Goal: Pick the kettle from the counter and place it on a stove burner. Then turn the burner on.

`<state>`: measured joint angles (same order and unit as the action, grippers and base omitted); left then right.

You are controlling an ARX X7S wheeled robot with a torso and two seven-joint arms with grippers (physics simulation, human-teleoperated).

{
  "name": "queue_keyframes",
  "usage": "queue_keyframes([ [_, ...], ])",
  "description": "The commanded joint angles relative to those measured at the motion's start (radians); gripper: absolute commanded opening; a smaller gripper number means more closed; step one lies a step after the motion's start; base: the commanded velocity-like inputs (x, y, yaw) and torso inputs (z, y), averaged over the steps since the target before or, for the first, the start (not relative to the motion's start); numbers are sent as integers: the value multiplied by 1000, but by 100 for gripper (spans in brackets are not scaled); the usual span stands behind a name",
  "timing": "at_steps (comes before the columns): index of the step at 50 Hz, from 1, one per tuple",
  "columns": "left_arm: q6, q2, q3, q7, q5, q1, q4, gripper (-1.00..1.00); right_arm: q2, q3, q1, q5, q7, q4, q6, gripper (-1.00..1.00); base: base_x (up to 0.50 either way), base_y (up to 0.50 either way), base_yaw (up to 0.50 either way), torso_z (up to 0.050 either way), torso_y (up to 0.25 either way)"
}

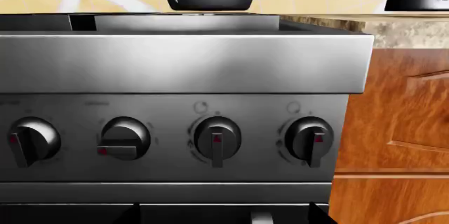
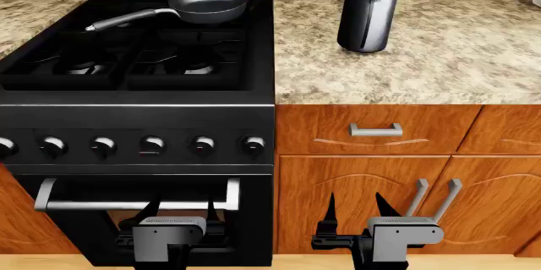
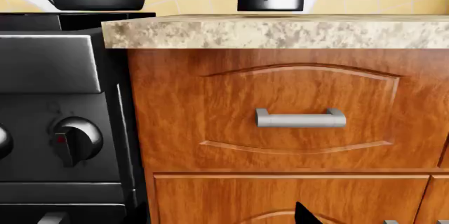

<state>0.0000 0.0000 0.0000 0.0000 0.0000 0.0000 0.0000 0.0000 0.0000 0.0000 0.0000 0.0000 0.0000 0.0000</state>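
**Both arms low before the range; kettle upright on the counter**

Left to right in the head view: the left gripper (image 2: 180, 210) hangs low in front of the oven door, just below the oven handle (image 2: 135, 205), its two dark fingers standing apart with nothing between them. Above it runs the row of control knobs (image 2: 152, 146); in the left wrist view one knob (image 1: 125, 139) lies turned sideways while its neighbours point down. Higher and farther back, the front stove burner (image 2: 192, 67) sits under its black grate, and a frying pan (image 2: 208, 4) rests on a rear burner, handle pointing left.

The right gripper (image 2: 355, 208) hangs level with the left one, in front of the lower cabinet doors, fingers likewise spread and empty. Directly above it is the drawer handle (image 2: 376, 130). The kettle (image 2: 368, 10) stands upright on the counter (image 2: 439, 67), well above and beyond the right gripper, and apart from the stove. The right wrist view shows only the kettle's base over the counter edge.
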Motion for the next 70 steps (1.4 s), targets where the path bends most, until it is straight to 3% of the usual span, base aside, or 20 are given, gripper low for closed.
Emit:
queue_keyframes([
  [1, -31, -18, 10, -3, -41, 17, 41, 100, 10, -18, 5, 26, 33, -16, 37, 100, 0, 0, 0, 0, 0],
  [7, 68, -55, 18, -11, -61, 87, 127, 100, 43, -62, 2, 80, 22, -80, 68, 100, 0, 0, 0, 8, 10],
  [11, 27, -81, 39, -8, -45, 84, 262, 100, 85, -91, 15, 81, 18, -378, 243, 100, 0, 0, 0, 50, 62],
  [15, -135, -93, 66, -14, -13, -74, 432, 100, 111, -70, 206, 109, 25, -561, 479, 100, 0, 0, 0, 50, 62],
  [20, -259, -103, 98, -19, 34, -315, 496, 100, 126, -35, 426, 168, 25, -630, 680, 100, 0, 0, 0, 50, 62],
  [25, -245, -113, 100, -28, 34, -332, 476, 100, 136, 15, 403, 197, 22, -662, 657, 100, 0, 0, 0, 50, 62],
  [31, -274, -111, 94, -34, 3, -320, 524, 100, 174, -85, 388, 120, 30, -698, 638, 100, 367, -157, 0, 47, 46],
  [51, -298, -132, 114, -70, -1, -317, 579, 100, 182, -121, 383, 79, 80, -705, 614, 100, 500, -47, 0, 0, 0],
  [66, -280, -154, 155, -80, 18, -308, 594, 100, 161, -67, 365, 94, 134, -741, 593, 100, 500, 7, 0, 0, 0],
  [70, -283, -158, 159, -84, 18, -309, 595, 100, 151, -83, 373, 48, 190, -751, 651, 100, 125, 0, 0, 0, 4],
])
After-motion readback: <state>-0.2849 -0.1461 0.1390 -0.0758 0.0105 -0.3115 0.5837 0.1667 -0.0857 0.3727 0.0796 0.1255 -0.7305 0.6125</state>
